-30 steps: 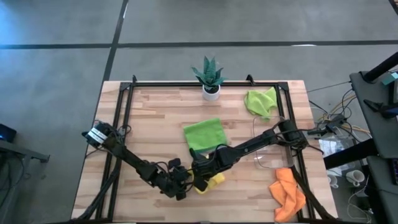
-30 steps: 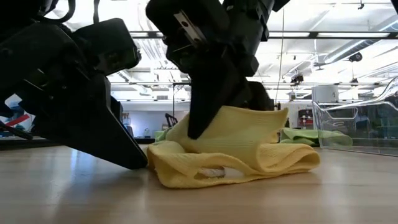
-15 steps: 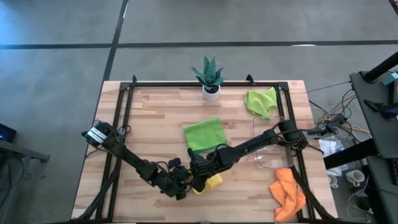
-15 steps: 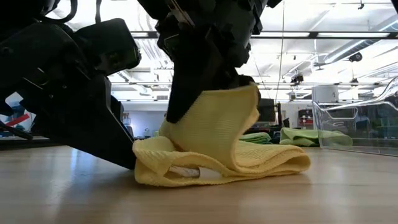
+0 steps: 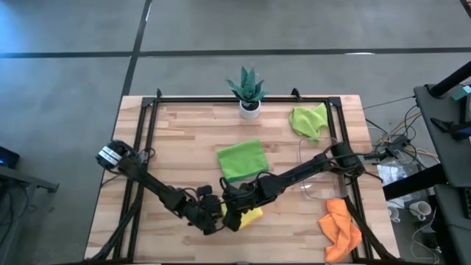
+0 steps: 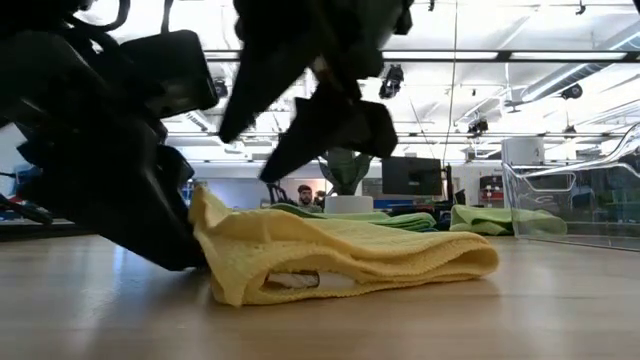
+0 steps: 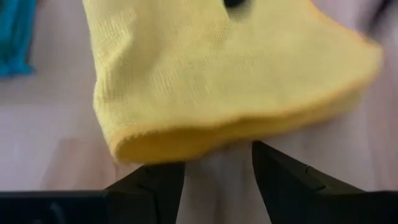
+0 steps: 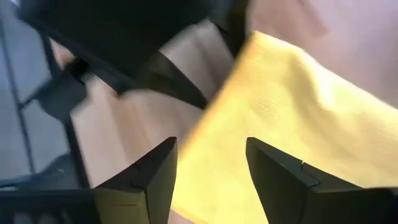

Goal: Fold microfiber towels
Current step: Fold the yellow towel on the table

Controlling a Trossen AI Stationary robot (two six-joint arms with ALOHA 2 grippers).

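Where the two arms meet, well in front of the potted plant (image 5: 248,91), the yellow towel (image 6: 340,262) lies folded over on the wooden surface (image 5: 176,140), a soft ribbed cloth with rounded layered edges. Beside its fold, the left tool (image 7: 217,171) holds its fingers apart, with no grip visible. Just above the cloth, the right tool (image 8: 208,165) hangs spread and empty. From overhead, both arms hide most of the towel.
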